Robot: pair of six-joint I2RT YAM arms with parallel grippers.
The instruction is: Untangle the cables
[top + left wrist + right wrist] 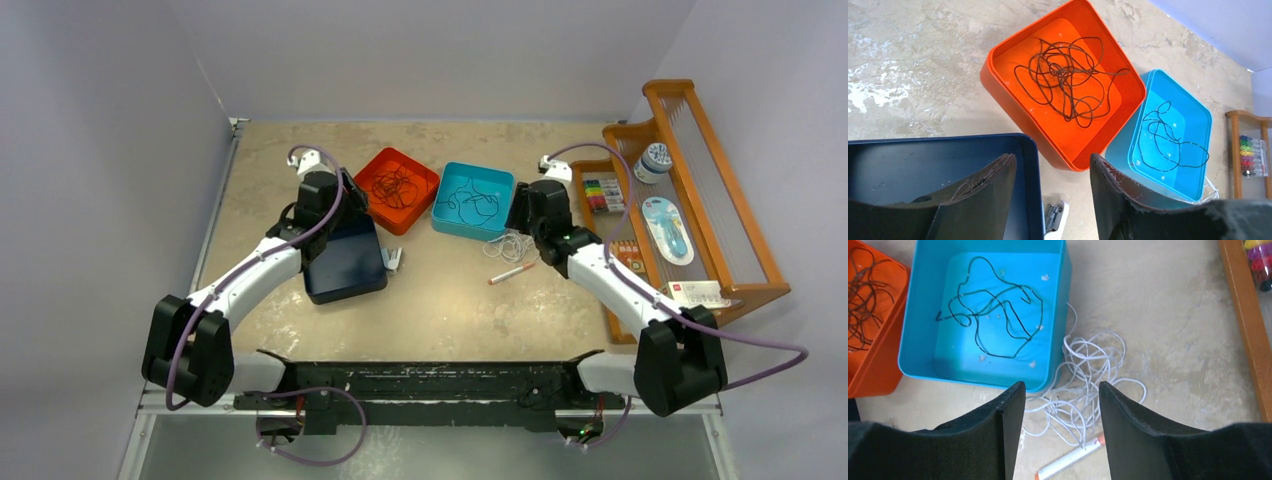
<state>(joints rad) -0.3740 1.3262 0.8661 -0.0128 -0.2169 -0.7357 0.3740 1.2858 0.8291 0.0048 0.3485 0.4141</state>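
Both my grippers are released and empty. The left gripper [1052,160] hangs over the rim of the smooth, bare navy plastic tray [923,165], which I judge is kept for the last strand, while the right gripper [1061,387] hovers over the thin whitish-grey cable [1083,370], a limp loopy heap on the mottled table [1173,315] just beside the glossy blue square tray [973,375]. The wiry dark brown cable [1068,80] lies tangled in the orange square tray [990,62] and the fine black cable [993,315] in the blue one, seemingly one colour per tray.

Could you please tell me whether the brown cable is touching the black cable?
Apart. The left wrist view shows the brown cable lying wholly inside the orange tray and the black cable inside the blue tray, tray walls between them.
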